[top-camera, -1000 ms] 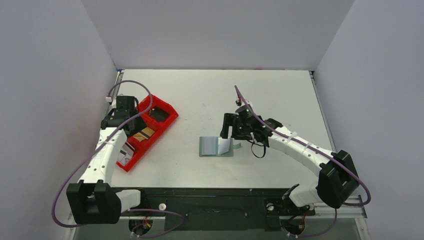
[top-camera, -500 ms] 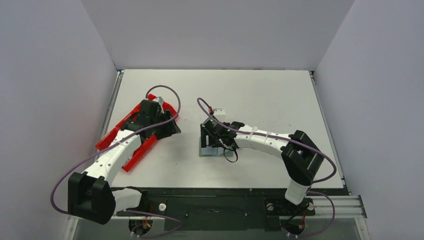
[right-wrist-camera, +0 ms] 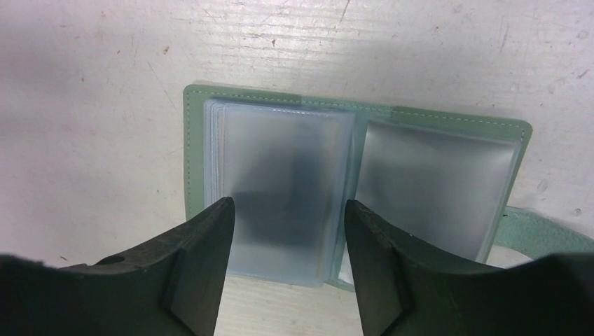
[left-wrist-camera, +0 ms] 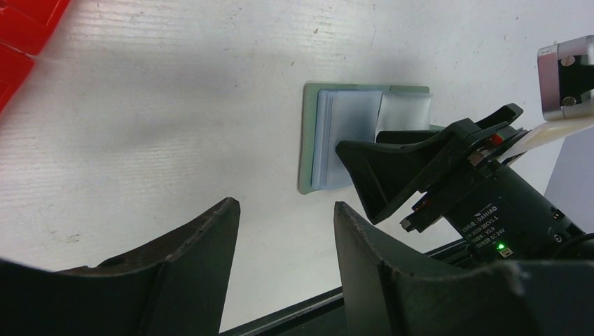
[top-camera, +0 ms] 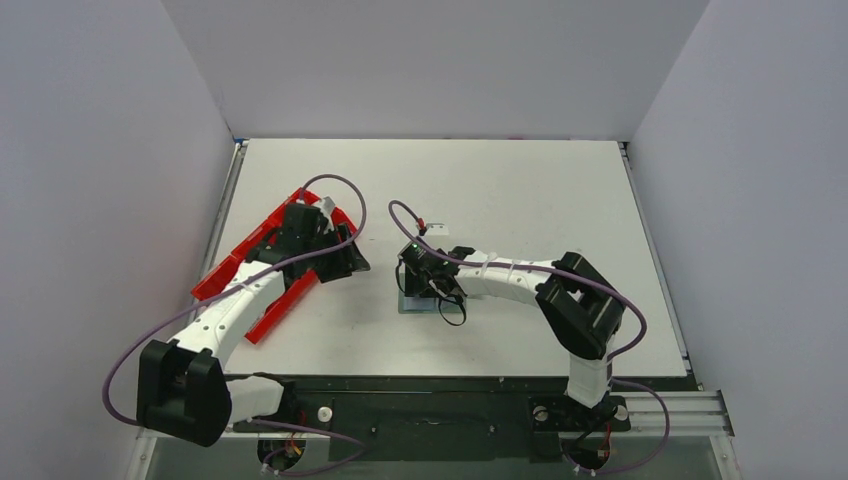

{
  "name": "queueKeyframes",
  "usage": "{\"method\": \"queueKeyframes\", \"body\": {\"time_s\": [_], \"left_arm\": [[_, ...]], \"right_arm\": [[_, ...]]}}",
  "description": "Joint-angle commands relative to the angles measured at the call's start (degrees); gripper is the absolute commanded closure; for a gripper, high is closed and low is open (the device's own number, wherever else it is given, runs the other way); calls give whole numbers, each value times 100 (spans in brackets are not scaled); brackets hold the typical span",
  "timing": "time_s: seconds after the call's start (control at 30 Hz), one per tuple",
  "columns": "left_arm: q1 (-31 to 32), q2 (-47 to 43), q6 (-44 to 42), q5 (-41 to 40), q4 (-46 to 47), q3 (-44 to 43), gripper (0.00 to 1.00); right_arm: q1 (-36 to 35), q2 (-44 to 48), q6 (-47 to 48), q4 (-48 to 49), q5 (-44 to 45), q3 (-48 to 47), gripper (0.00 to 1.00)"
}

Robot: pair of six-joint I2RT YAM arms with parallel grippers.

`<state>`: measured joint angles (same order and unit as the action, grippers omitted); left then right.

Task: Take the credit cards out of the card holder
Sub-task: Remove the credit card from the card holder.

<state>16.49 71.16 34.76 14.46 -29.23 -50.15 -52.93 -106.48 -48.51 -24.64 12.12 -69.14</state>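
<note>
The grey-green card holder (right-wrist-camera: 196, 140) lies open and flat on the white table, its clear plastic sleeves facing up and its side tab (right-wrist-camera: 546, 231) at the right. It also shows in the top view (top-camera: 410, 304) and the left wrist view (left-wrist-camera: 308, 140). My right gripper (right-wrist-camera: 287, 206) is open and empty, hovering low right over the left stack of sleeves (right-wrist-camera: 280, 175); in the top view it (top-camera: 420, 272) covers most of the holder. My left gripper (left-wrist-camera: 284, 206) is open and empty, in the air left of the holder (top-camera: 350, 258). No tan or bluish card shows.
The long red plastic tray (top-camera: 225, 275) lies diagonally at the left, mostly under my left arm; a corner of it shows in the left wrist view (left-wrist-camera: 21, 28). The table's black front rail (top-camera: 430, 385) runs along the near edge.
My left gripper swung from over the red tray to the right, toward the holder. My right gripper moved left and down over the open holder.
</note>
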Motion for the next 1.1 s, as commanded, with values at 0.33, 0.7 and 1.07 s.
{"method": "queueKeyframes", "body": {"time_s": [0.33, 0.7, 1.07], "left_arm": [[305, 228, -5, 151, 493, 126, 50], [904, 690, 291, 8, 762, 129, 49], [1187, 1331, 496, 118, 1226, -18, 49]], "right_arm": [[45, -198, -30, 450, -79, 215, 53], [468, 113, -88, 1298, -626, 1136, 81], [913, 239, -125, 2218, -1568, 1857, 100]]}}
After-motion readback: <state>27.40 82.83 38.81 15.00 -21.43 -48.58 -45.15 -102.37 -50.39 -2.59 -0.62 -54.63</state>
